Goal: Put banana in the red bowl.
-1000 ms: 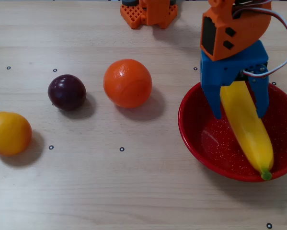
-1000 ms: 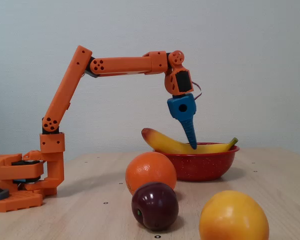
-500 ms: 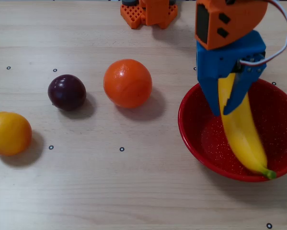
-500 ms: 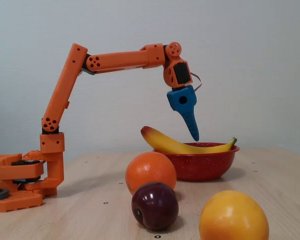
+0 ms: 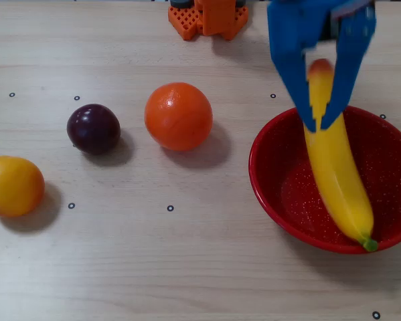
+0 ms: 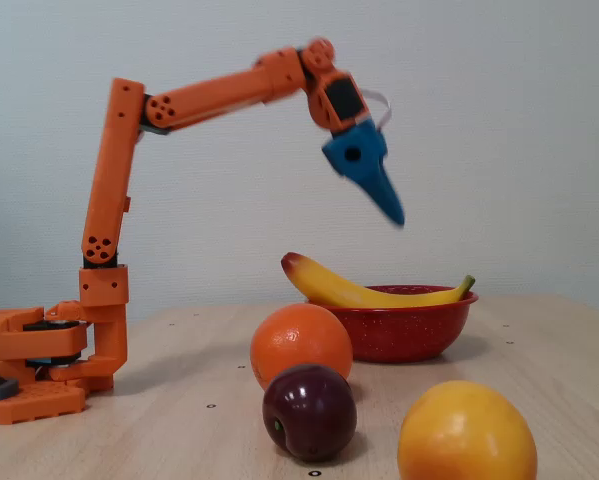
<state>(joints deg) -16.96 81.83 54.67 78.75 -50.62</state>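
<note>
banana (image 5: pixel 337 180) | lies across red bowl (image 5: pixel 274 180) near tabletop's right edge, reddish tip overhanging rim | gripper (image 6: pixel 399 218) high above, fingers closed, empty | risk: banana sits high on the rim, a knock could roll it out

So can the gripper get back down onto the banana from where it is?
Probably yes. The gripper hangs closed, well above the banana, which lies across the red bowl with its reddish tip over the rim. Nothing stands between them.
</note>
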